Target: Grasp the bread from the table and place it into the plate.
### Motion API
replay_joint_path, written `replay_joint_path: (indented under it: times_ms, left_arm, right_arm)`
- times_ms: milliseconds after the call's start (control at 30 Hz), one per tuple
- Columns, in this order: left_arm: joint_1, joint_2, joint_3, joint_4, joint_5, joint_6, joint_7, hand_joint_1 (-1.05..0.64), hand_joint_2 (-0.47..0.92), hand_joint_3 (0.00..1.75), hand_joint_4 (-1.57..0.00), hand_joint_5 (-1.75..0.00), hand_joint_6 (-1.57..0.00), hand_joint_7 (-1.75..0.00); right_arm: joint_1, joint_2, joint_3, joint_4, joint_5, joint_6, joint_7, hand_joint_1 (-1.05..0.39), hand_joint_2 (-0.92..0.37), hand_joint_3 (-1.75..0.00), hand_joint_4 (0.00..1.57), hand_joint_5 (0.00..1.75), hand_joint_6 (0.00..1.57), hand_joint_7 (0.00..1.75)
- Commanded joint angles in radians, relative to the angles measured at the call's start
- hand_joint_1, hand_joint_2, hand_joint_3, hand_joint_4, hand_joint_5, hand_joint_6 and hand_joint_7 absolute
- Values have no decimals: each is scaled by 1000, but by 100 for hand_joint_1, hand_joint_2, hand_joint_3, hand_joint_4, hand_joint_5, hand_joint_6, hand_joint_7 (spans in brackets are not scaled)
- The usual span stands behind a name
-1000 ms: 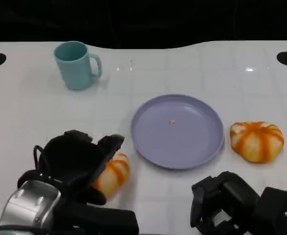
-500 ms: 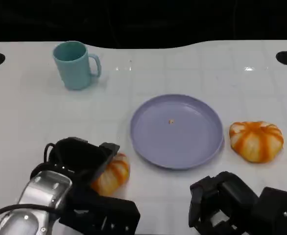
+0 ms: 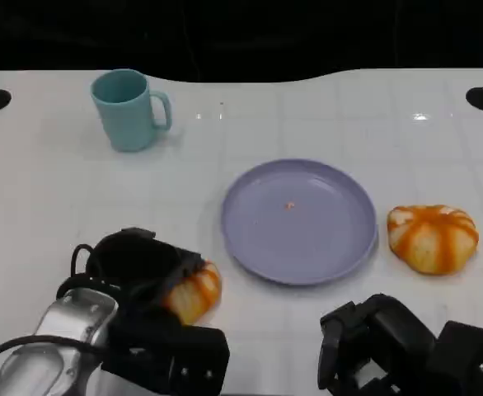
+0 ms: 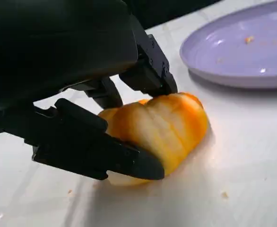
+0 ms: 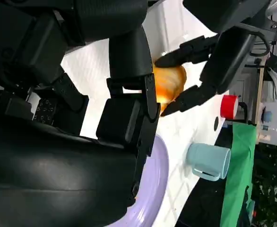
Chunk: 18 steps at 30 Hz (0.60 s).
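Orange-striped and glossy, the bread (image 3: pixel 194 290) lies on the white table (image 3: pixel 52 198) in the head view, near the lower left rim of the lavender plate (image 3: pixel 299 219) but apart from it, and the left hand (image 3: pixel 138 268) sits over its near side with black fingers wrapped around it. A second orange-striped bun (image 3: pixel 433 238) rests just beside the plate's right edge, and a teal mug (image 3: pixel 128 110) stands well apart at the far left of the table. The right hand (image 3: pixel 377 346) rests low at the near right edge with its fingers curled in, nothing between them. In the left wrist view, the bread (image 4: pixel 157 130) still touches the table (image 4: pixel 233 189), and the left hand (image 4: pixel 72 71) grips it from both sides: one finger (image 4: pixel 105 153) presses along its near flank and another (image 4: pixel 150 71) bears on its top, while the plate (image 4: pixel 242 52) lies beyond, a crumb on its surface. In the right wrist view, the right hand (image 5: pixel 82 118) looms close with its fingers (image 5: pixel 129 80) bent inward on nothing; past them the left hand (image 5: pixel 209 52) closes its fingertips around the bread (image 5: pixel 169 82), with the plate's rim (image 5: pixel 157 189) and the mug (image 5: pixel 208 161) also in sight.
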Motion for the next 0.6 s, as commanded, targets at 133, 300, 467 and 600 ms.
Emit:
replay_joint_path:
  times_ms: [133,300,467,600]
  left_arm:
    - [16,22,-9,73,-35,-86,181,-29,87,52,-80,-174,-87,-101]
    - [12,37,-10,71,-29,-96,239,-29,85,56,-77,-175,-81,-110]
    - [6,63,18,62,-52,-135,291,-29,83,64,-77,-175,-72,-136]
    - [1,74,26,62,-54,-162,326,-29,83,68,-79,-175,-67,-155]
  right_arm:
    - [3,-14,-12,-2,17,-17,7,-105,-9,-138,156,128,157,106]
    - [13,-15,-8,-24,12,9,-2,-105,-9,-138,155,128,157,106]
    - [27,-8,-2,-53,20,45,-5,-105,-7,-139,153,131,157,105]
    - [29,-12,0,-53,12,31,-12,-105,-8,-139,152,131,157,105]
